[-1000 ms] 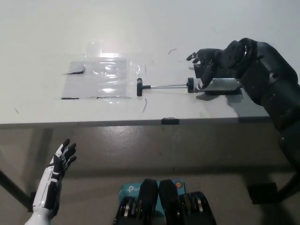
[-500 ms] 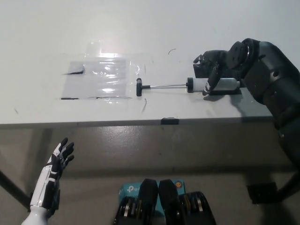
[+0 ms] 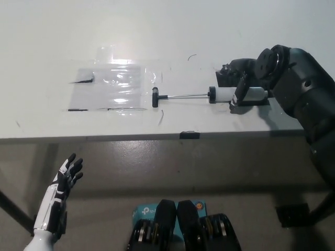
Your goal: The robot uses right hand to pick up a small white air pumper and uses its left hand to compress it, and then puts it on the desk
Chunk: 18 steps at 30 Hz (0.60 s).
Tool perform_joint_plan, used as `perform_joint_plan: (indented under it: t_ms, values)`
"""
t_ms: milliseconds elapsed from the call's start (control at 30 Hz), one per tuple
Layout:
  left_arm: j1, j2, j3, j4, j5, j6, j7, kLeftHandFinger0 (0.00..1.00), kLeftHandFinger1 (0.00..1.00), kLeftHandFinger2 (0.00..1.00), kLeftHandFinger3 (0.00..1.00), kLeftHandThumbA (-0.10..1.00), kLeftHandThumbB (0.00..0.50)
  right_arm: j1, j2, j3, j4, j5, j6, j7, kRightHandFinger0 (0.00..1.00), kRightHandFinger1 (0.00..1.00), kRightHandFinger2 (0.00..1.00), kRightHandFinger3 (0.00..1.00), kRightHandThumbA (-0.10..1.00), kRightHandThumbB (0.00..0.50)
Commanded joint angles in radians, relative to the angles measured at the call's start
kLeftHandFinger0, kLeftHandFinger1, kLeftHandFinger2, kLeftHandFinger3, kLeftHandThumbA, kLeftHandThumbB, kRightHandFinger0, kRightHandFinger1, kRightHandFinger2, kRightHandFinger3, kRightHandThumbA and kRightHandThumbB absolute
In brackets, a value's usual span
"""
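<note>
The right hand point(image 3: 239, 86) is at the far right part of the white desk point(image 3: 47, 47), its black fingers point(image 3: 242, 90) curled over the white barrel of the air pump point(image 3: 224, 94). The hand appears closed on the barrel; the barrel lies on or very near the desk surface, and whether it is lifted clear cannot be told. A dark base shows under the hand on the side toward the desk's front edge.

From the hand, the pump's thin metal rod point(image 3: 186, 95) extends out toward the robot's left, fully drawn out, ending in a small black T-handle point(image 3: 155, 97). The rod and handle lie along the desk.

Just beyond the handle, farther to the left of the right hand, a clear plastic sheet point(image 3: 112, 86) lies flat on the desk, close to the handle.

The left hand point(image 3: 65, 178) rests well apart from the pump, below the desk's front edge at the lower left, fingers spread and holding nothing.

A small dark clip point(image 3: 189, 135) sits on the desk's front edge, nearer than the rod.
</note>
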Motion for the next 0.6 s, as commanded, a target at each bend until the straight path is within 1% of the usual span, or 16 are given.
perform_joint_plan:
  t_ms: [0,133,200,333,367,467,500,533,567]
  values:
    - [-0.017,0.016,0.007,-0.034,-0.016,-0.023,-0.018,1.00,1.00,1.00,1.00,1.00,0.071,-0.053,0.008,0.007,0.001,-0.025,0.006,-0.030,1.00,1.00,1.00,1.00,0.96,0.335]
    - [-0.013,0.014,0.008,-0.046,-0.017,-0.009,-0.019,1.00,1.00,1.00,1.00,1.00,0.072,-0.046,0.015,0.010,0.008,-0.034,0.018,-0.031,1.00,1.00,1.00,1.00,0.97,0.363]
    - [-0.014,0.015,0.007,-0.043,-0.009,-0.012,-0.017,1.00,1.00,1.00,1.00,1.00,0.072,-0.042,0.016,0.005,0.011,-0.033,0.028,-0.035,1.00,1.00,1.00,1.00,0.93,0.350]
    - [-0.014,0.015,0.008,-0.044,-0.019,-0.012,-0.021,1.00,1.00,1.00,1.00,1.00,0.076,-0.036,0.019,0.017,0.014,-0.049,0.041,-0.044,1.00,1.00,1.00,1.00,0.91,0.343]
    - [-0.015,0.014,0.009,-0.039,-0.017,-0.019,-0.020,1.00,1.00,1.00,1.00,1.00,0.079,-0.034,0.020,0.019,0.015,-0.051,0.041,-0.045,1.00,1.00,1.00,1.00,0.90,0.328]
    - [-0.017,0.016,0.009,-0.029,-0.018,-0.031,-0.021,1.00,1.00,1.00,1.00,1.00,0.088,-0.024,0.024,0.045,0.017,-0.077,0.050,-0.074,1.00,1.00,1.00,1.00,0.90,0.319]
    - [-0.017,0.016,0.010,-0.029,-0.018,-0.029,-0.021,1.00,1.00,1.00,1.00,1.00,0.096,-0.020,0.026,0.050,0.017,-0.083,0.061,-0.096,1.00,1.00,1.00,1.00,0.84,0.288]
    - [-0.017,0.016,0.011,-0.030,-0.019,-0.025,-0.021,1.00,1.00,1.00,1.00,1.00,0.098,-0.017,0.028,0.054,0.015,-0.087,0.070,-0.112,1.00,1.00,1.00,1.00,0.82,0.281]
    - [-0.016,0.016,0.012,-0.033,-0.020,-0.019,-0.020,1.00,1.00,1.00,1.00,1.00,0.101,-0.009,0.032,0.087,0.018,-0.120,0.081,-0.151,1.00,1.00,1.00,1.00,0.60,0.179]
